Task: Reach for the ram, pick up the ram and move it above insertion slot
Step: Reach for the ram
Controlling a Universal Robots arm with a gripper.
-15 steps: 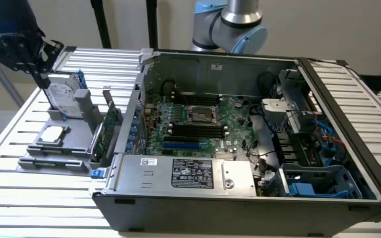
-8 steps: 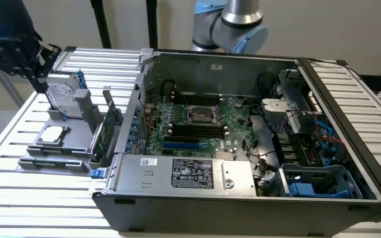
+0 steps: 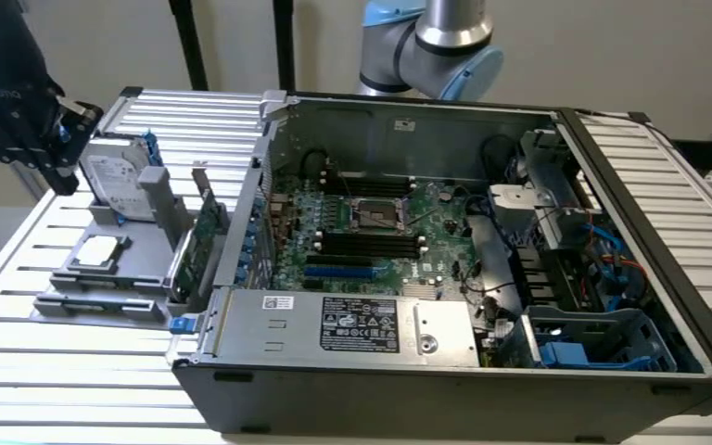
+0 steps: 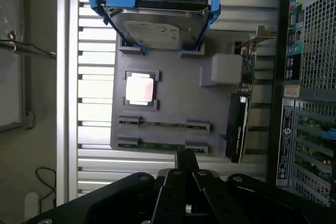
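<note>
The ram (image 4: 160,125) is a thin green stick standing on edge in a grey holder (image 4: 173,103); a second like stick (image 4: 157,145) sits in the row beside it. My gripper (image 4: 186,157) is shut with nothing in it, its tips together well above the table. From the exterior view my gripper (image 3: 59,176) hangs at the far left, above the holder (image 3: 108,278) and apart from it. The black insertion slots (image 3: 369,246) lie on the motherboard inside the open computer case (image 3: 455,371).
On the holder stand a silver hard drive in a blue frame (image 4: 157,22), a square processor chip (image 4: 140,87) and a tall green expansion card (image 4: 239,124). The case's rear wall (image 4: 310,77) rises right beside the holder. Everything rests on a slatted metal table (image 3: 34,371).
</note>
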